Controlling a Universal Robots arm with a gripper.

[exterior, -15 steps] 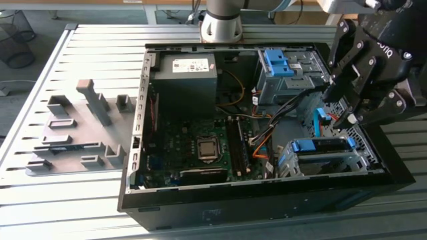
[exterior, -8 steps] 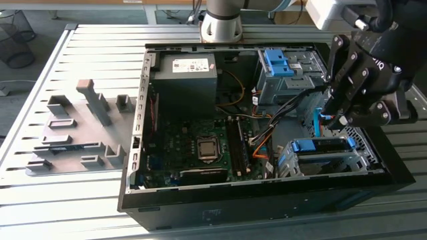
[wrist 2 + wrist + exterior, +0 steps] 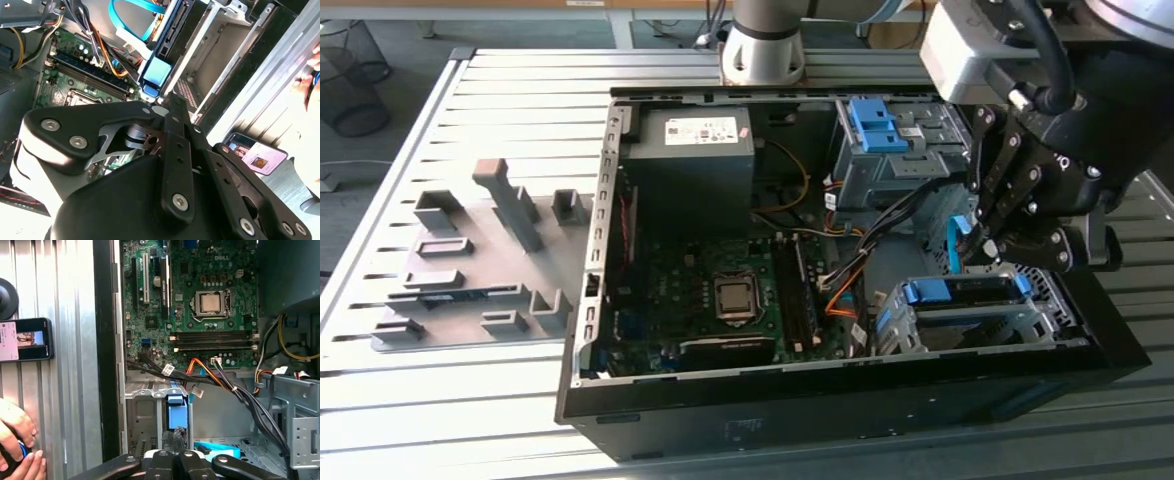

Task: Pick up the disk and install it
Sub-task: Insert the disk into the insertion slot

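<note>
while your arm is hanging over the open computer case on the slatted bench, the gripper is pointing down into the case's corner at the exterior view's right, just over the lower drive cage. the fingers are sitting together, showing no gap between them in the first wrist view, and they are clamping nothing. the disk is lying inside that cage, its blue end turned toward the gripper. in both wrist views the fingertips are sitting right at this blue end, but you cannot tell whether they are pressing on it or hanging just clear of it. a bare blue bracket is resting in the upper cage, well apart from the gripper. orange and black cables are running between the motherboard and the two cages. outside the case, a person's hand is resting on the bench near a phone.
</note>
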